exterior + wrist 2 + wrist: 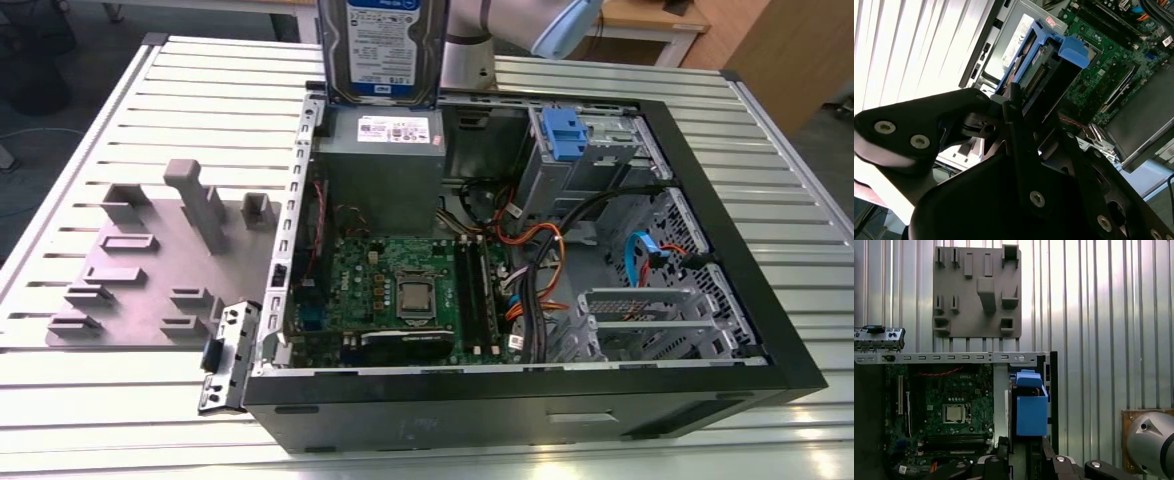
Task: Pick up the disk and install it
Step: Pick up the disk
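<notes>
The disk (387, 45) stands upright in the air over the far edge of the open computer case (747, 260), its white-and-blue label facing the exterior camera, just above the power supply (384, 150). Behind it rises the arm (470, 50). In both wrist views my gripper (1039, 117) (1024, 457) is shut on the disk (1074, 50), black fingers (1016, 115) pressing on its two sides. The blue handle end of the disk (1031, 410) points away from the gripper, down toward the case. The drive cage with its fixed blue bracket (567, 135) sits at the case's far right in the exterior view.
The motherboard (400, 290) lies flat in the case, with orange and blue cables (561, 250) beside it. A grey fixture plate (147, 260) with upright pegs lies on the slatted table at the exterior view's left. A loose metal bracket (227, 355) rests by the case's near corner.
</notes>
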Controlling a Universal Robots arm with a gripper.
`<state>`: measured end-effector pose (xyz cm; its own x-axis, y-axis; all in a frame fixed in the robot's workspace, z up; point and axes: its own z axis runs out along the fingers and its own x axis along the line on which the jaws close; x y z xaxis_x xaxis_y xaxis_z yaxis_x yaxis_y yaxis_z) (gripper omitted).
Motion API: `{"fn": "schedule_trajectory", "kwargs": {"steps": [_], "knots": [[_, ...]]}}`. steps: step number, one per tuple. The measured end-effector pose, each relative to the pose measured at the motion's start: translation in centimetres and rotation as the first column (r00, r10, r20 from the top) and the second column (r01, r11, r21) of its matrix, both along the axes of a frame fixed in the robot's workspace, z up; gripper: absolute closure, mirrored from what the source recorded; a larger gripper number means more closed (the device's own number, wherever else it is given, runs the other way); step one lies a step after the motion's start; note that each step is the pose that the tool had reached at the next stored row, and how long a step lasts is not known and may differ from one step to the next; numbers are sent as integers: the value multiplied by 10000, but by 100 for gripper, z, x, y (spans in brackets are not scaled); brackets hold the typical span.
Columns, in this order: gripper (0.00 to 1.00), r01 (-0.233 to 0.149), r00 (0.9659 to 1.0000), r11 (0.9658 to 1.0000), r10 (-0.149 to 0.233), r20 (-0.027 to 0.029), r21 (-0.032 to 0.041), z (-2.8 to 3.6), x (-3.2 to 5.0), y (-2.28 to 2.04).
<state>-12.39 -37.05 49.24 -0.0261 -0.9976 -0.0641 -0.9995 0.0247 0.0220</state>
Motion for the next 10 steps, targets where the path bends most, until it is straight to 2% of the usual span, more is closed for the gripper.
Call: {"fn": "schedule_trajectory", "kwargs": {"steps": [10], "knots": [[65,0,10000,10000,0,0,0,-1,75,0]]}}
